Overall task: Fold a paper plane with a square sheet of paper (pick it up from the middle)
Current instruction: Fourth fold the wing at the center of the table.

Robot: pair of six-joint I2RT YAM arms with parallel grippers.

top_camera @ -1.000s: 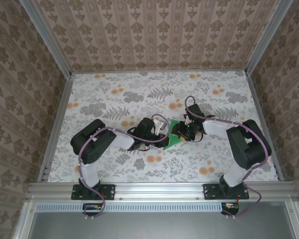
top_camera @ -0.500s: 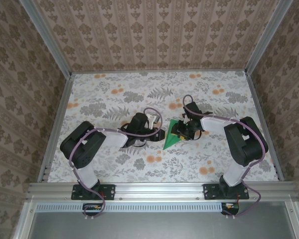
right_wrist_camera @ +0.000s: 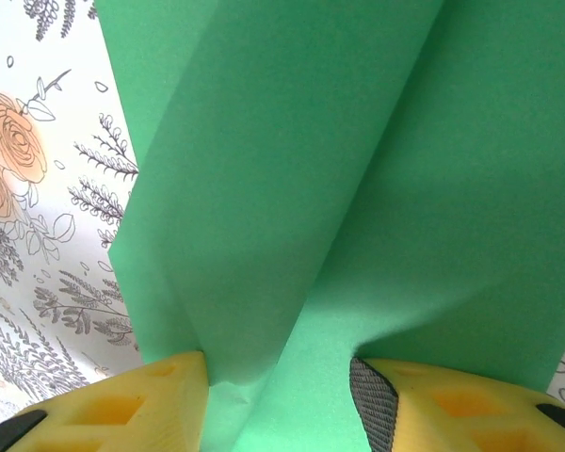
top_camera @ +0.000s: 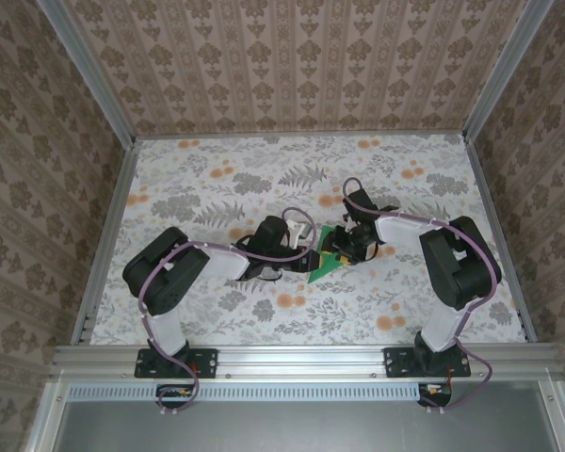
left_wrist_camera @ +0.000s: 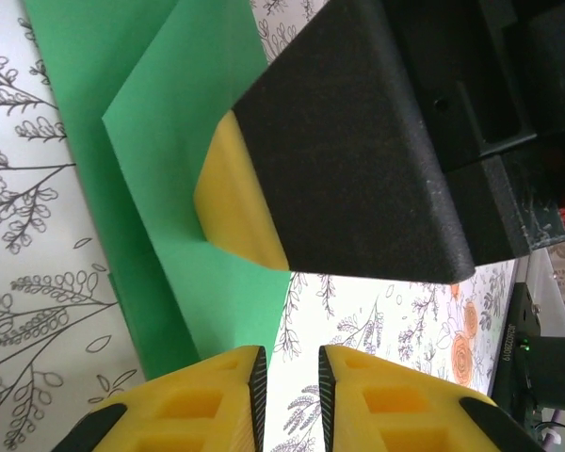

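The square sheet of paper (top_camera: 322, 266) is bright green and lies part-folded, narrowing to a point at its near end, on the floral cloth between the two grippers. My right gripper (top_camera: 345, 247) stands on it from the right. In the right wrist view its jaws (right_wrist_camera: 278, 377) are open, with a raised fold of the green paper (right_wrist_camera: 358, 141) running between the two yellow fingers. My left gripper (top_camera: 304, 250) sits at the paper's left edge. Its fingers (left_wrist_camera: 285, 363) stand a narrow gap apart with only cloth between them. The right gripper's yellow pad (left_wrist_camera: 234, 202) presses on the paper (left_wrist_camera: 169, 122).
The floral grey-and-orange cloth (top_camera: 217, 188) covers the table. Metal rails (top_camera: 104, 235) run along its sides, patterned walls stand behind them, and the front rail (top_camera: 301, 356) carries both arm bases. Both arms reach in low, their cables looping above the wrists.
The left gripper drew back to the left, then returned to the paper's left edge. The right gripper stayed on the paper, and the paper's pointed near end now shows.
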